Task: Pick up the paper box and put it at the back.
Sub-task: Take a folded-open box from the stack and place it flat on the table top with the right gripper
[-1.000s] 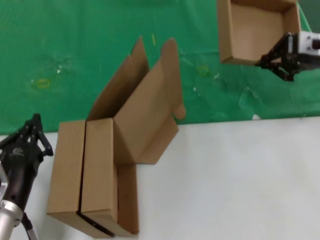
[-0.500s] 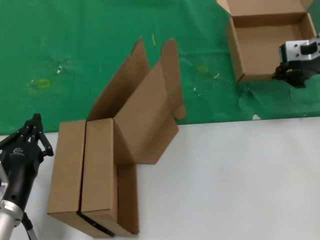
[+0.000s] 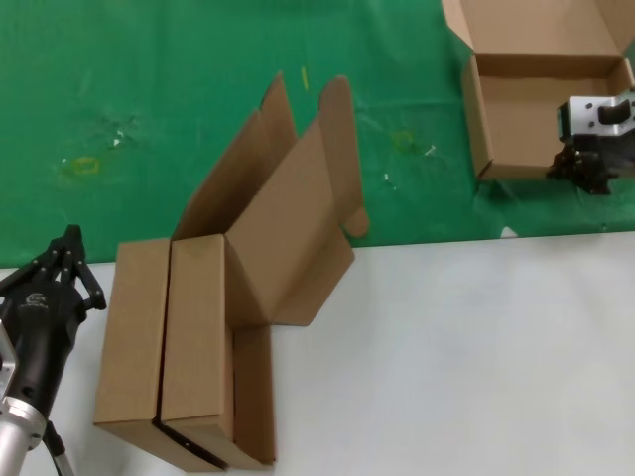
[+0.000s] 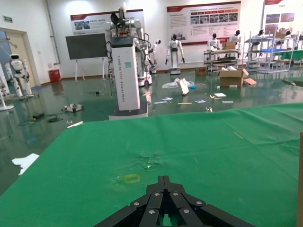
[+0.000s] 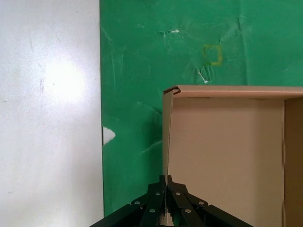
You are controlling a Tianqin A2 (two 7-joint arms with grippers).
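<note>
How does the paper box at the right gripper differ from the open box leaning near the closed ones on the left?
The paper box lies flat on the green cloth, tray up, while the leaning box stands tilted at the cloth's edge. The right gripper is clamped on the paper box's near wall; nothing grips the leaning box, and the left gripper sits apart. Both are open, plain brown cardboard.

Head cam overhead; wrist cams low, close; shared: green cloth (image 3: 179, 109).

R gripper (image 3: 585, 171) at 3 o'clock, fingers pinched tight. L gripper (image 3: 62, 260) parked at 8 o'clock, fingers together, pointing 12.
</note>
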